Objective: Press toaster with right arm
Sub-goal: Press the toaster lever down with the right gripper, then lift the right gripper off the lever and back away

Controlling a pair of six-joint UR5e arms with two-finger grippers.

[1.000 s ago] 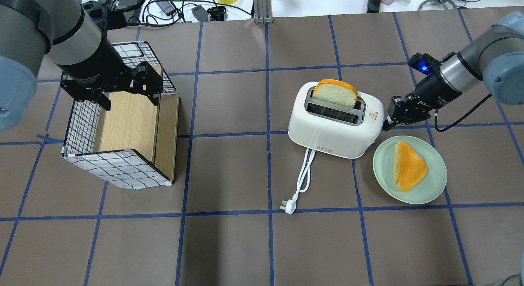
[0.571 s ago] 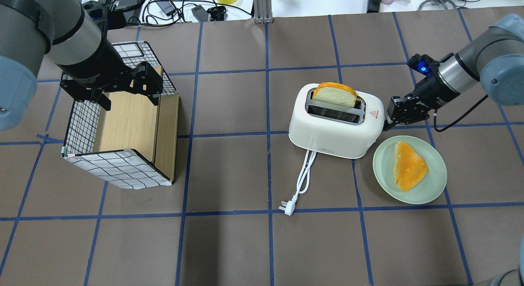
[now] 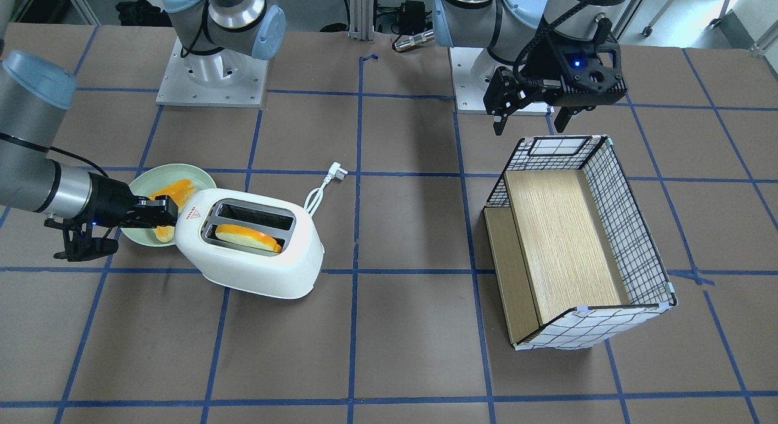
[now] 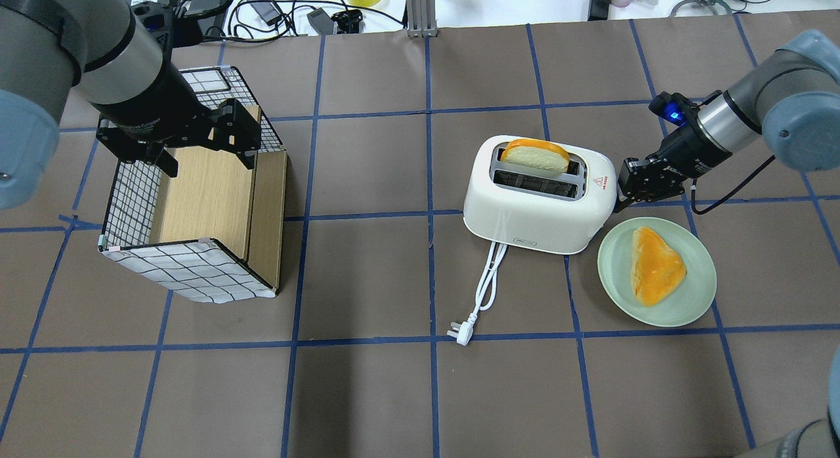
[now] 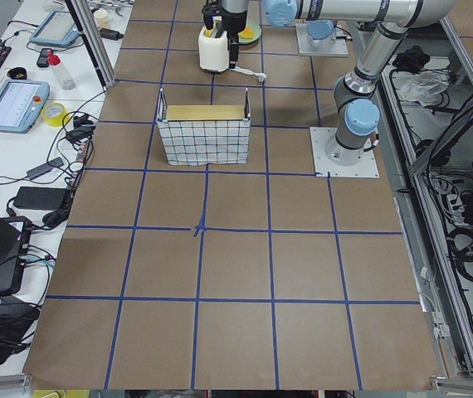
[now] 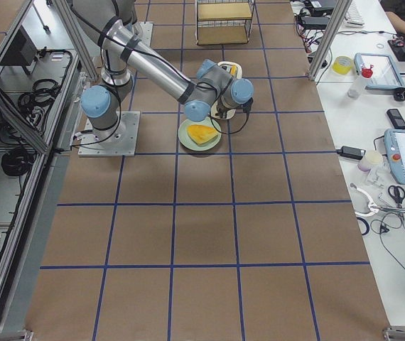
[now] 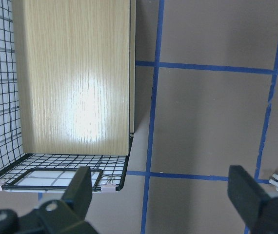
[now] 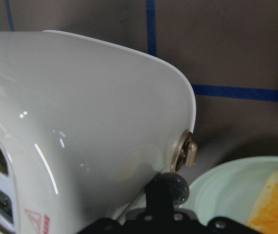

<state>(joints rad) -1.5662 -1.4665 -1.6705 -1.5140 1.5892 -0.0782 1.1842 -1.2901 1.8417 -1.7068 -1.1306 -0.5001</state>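
Observation:
The white toaster (image 4: 538,205) stands right of the table's middle, with a bread slice (image 4: 535,157) sitting low in its far slot. My right gripper (image 4: 620,194) is shut, and its fingertips are against the toaster's right end, just above the green plate. The right wrist view shows the toaster's rounded end (image 8: 80,112) with a round tan knob (image 8: 184,153) and a dark fingertip (image 8: 172,189) close below it. In the front-facing view, the right gripper (image 3: 165,210) touches the toaster (image 3: 255,266). My left gripper (image 4: 205,157) is open and empty over the wire basket.
A green plate (image 4: 699,291) with a second bread slice (image 4: 656,264) lies right next to the toaster and under my right gripper. The toaster's white cord and plug (image 4: 462,331) run toward the front. The wire basket with wooden shelf (image 4: 190,268) stands at the left.
The bread slice has sunk lower into the toaster slot. My right gripper has pushed down slightly at the toaster's end. The left arm has not moved.

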